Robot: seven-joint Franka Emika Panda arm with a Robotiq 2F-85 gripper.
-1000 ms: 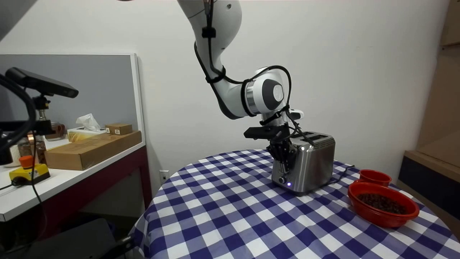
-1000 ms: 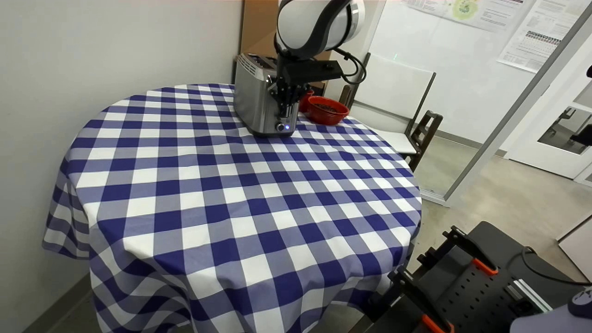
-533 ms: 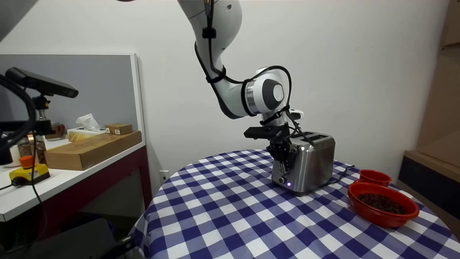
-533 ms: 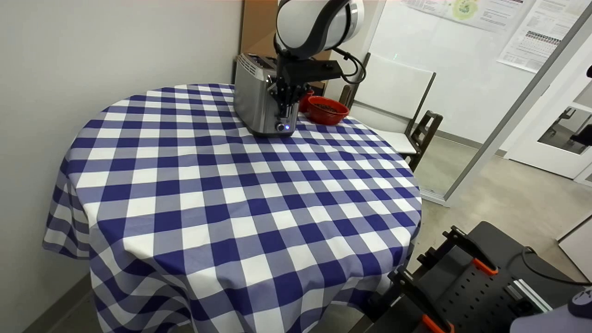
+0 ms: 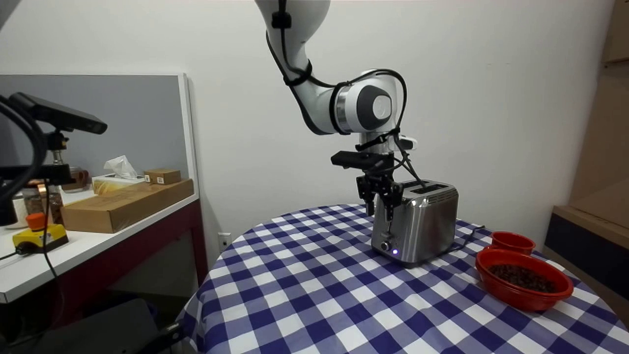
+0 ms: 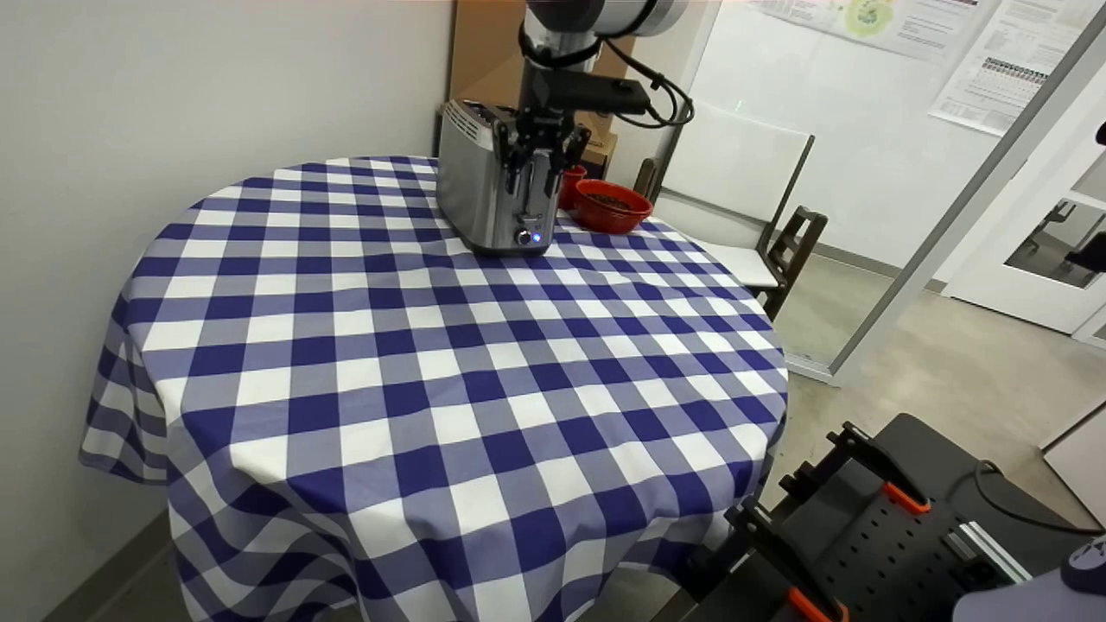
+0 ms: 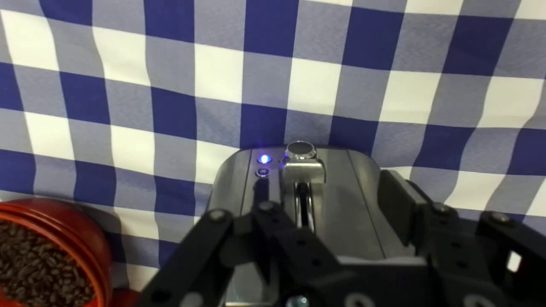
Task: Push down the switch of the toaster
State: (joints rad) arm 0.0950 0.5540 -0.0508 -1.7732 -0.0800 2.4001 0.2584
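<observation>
Red bowl [image 5: 521, 301] (beans [image 7: 40, 264]) near toaster [image 5: 435, 228]

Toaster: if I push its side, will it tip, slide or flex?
The toaster probably won't tip easily: it stands flat and boxy. It may slide, perhaps dragging the tablecloth, whose edge hangs loose. Being shiny metal, it looks stiff, though likely slippery.

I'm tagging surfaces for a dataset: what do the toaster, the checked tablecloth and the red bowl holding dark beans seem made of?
Toaster: metal, probably stainless steel, from its silvery sheen and bright streaks at the rounded corner.
Checked tablecloth: likely woven fabric, matte, hanging in soft folds.
Red bowl: smooth, slightly glossy, with soft highlights; plastic or glazed ceramic, I can't tell.
</observation>
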